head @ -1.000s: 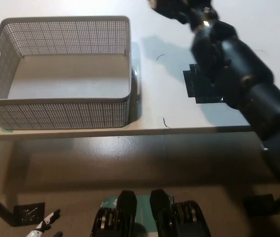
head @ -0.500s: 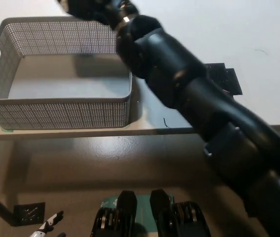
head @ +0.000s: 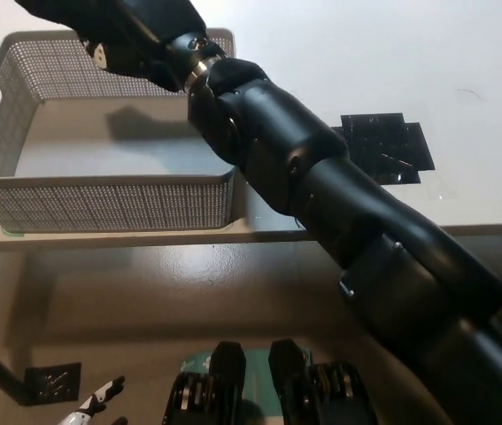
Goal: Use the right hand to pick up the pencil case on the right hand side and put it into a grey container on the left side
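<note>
My black right arm reaches from the bottom right across the table to the top left. Its hand (head: 140, 40) hangs over the far side of the grey mesh container (head: 100, 190). The hand is opening around a dark long shape that I take to be the pencil case (head: 56, 11); it blends with the hand and is partly cut off by the picture's top edge. Their shadow falls on the container's bare floor. Only the fingertips of my white left hand (head: 98, 403) show at the lower left, spread apart and holding nothing.
A black square patch (head: 383, 146) lies on the white table to the right of the arm. The table's front edge (head: 144, 239) runs just below the container. A small dark marker plate (head: 53, 382) lies on the floor at lower left.
My right arm has swung from the table's right side leftward, and its hand now hangs over the container. The black patch is uncovered. The left hand stays put.
</note>
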Motion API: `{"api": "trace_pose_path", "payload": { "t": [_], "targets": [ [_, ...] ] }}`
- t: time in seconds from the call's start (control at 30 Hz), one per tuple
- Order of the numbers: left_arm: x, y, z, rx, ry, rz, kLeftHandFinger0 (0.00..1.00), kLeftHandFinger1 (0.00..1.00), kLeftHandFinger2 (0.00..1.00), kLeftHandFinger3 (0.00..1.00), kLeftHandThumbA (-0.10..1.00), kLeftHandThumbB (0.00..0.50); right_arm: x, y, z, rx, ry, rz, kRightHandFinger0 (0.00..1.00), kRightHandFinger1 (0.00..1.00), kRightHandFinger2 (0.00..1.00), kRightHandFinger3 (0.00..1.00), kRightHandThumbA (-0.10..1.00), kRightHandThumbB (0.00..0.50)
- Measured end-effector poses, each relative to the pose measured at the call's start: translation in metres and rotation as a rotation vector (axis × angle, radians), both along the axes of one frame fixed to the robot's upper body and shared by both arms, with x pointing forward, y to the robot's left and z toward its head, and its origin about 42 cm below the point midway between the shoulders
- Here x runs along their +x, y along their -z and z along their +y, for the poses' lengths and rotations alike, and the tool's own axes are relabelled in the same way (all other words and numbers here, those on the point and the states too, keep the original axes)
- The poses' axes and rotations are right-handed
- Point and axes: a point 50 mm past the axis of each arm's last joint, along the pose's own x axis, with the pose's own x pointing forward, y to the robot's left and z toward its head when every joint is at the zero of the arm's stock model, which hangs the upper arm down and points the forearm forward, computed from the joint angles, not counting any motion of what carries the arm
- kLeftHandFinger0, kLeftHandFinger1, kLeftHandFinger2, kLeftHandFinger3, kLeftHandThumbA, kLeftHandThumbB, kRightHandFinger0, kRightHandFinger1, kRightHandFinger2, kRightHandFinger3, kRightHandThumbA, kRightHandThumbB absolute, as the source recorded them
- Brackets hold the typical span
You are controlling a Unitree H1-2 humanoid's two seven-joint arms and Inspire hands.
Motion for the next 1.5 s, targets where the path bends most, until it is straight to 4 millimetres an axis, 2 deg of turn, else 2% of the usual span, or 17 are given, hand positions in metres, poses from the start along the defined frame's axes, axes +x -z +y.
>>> {"api": "trace_pose_path", "payload": {
  "t": [0.07,0.23,0.37,0.57,0.63,0.7,0.77,0.93,1.0,1.07,1.17,1.27,1.37,1.43,1.5],
  "targets": [
    [0.001,0.0,0.0,0.001,0.0,0.002,1.0,1.0,1.0,1.0,1.0,0.3,0.002,0.005,-0.003,-0.014,0.008,0.039,1.0,1.0,1.0,1.0,0.99,0.494],
    [0.004,-0.001,-0.001,0.001,0.004,-0.003,1.0,1.0,1.0,1.0,1.0,0.31,0.006,0.018,-0.011,-0.056,0.025,0.131,1.0,1.0,1.0,1.0,1.0,0.5],
    [0.008,-0.003,-0.001,0.003,0.007,-0.009,1.0,1.0,1.0,1.0,1.0,0.322,0.012,0.019,-0.021,-0.077,0.039,0.183,1.0,1.0,1.0,1.0,1.0,0.493],
    [0.012,-0.006,0.0,0.01,0.016,-0.014,1.0,1.0,1.0,1.0,1.0,0.329,0.02,0.01,-0.038,-0.074,0.047,0.253,1.0,1.0,1.0,1.0,1.0,0.487],
    [0.012,-0.006,0.001,0.012,0.018,-0.011,1.0,1.0,1.0,1.0,1.0,0.324,0.021,0.004,-0.042,-0.064,0.044,0.269,1.0,1.0,1.0,1.0,1.0,0.5],
    [0.012,-0.006,0.001,0.013,0.018,-0.01,1.0,1.0,1.0,1.0,1.0,0.315,0.021,0.0,-0.044,-0.052,0.036,0.275,1.0,1.0,1.0,1.0,1.0,0.478],
    [0.012,-0.006,0.001,0.015,0.018,-0.008,1.0,1.0,1.0,1.0,1.0,0.315,0.021,-0.005,-0.047,-0.029,0.024,0.28,1.0,1.0,1.0,1.0,1.0,0.487],
    [0.012,-0.005,0.002,0.021,0.019,-0.004,1.0,1.0,1.0,1.0,1.0,0.319,0.019,-0.017,-0.058,0.089,-0.016,0.312,1.0,1.0,1.0,1.0,1.0,0.455],
    [0.011,-0.005,0.002,0.024,0.019,-0.002,1.0,1.0,1.0,1.0,1.0,0.317,0.019,-0.023,-0.068,0.147,-0.025,0.329,1.0,1.0,1.0,1.0,1.0,0.483],
    [0.011,-0.004,0.002,0.026,0.019,0.0,1.0,1.0,1.0,1.0,1.0,0.314,0.019,-0.028,-0.078,0.205,-0.03,0.342,1.0,1.0,1.0,1.0,1.0,0.477],
    [0.01,-0.004,0.002,0.03,0.02,0.002,1.0,1.0,1.0,1.0,1.0,0.306,0.019,-0.034,-0.095,0.29,-0.033,0.363,1.0,1.0,1.0,1.0,1.0,0.5],
    [0.009,-0.003,0.002,0.032,0.019,0.007,1.0,1.0,1.0,1.0,1.0,0.303,0.021,-0.036,-0.12,0.382,-0.026,0.386,1.0,1.0,1.0,1.0,1.0,0.5],
    [0.006,-0.001,0.003,0.033,0.017,0.014,1.0,1.0,1.0,1.0,1.0,0.305,0.021,-0.028,-0.144,0.474,-0.011,0.418,1.0,1.0,1.0,1.0,1.0,0.482],
    [0.004,0.0,0.003,0.032,0.016,0.02,1.0,1.0,1.0,1.0,1.0,0.317,0.021,-0.015,-0.158,0.537,-0.003,0.456,1.0,1.0,1.0,1.0,1.0,0.466],
    [0.004,0.001,0.003,0.032,0.015,0.022,1.0,1.0,1.0,1.0,1.0,0.307,0.02,-0.002,-0.169,0.587,0.007,0.489,1.0,1.0,1.0,1.0,1.0,0.452]
  ]
}}
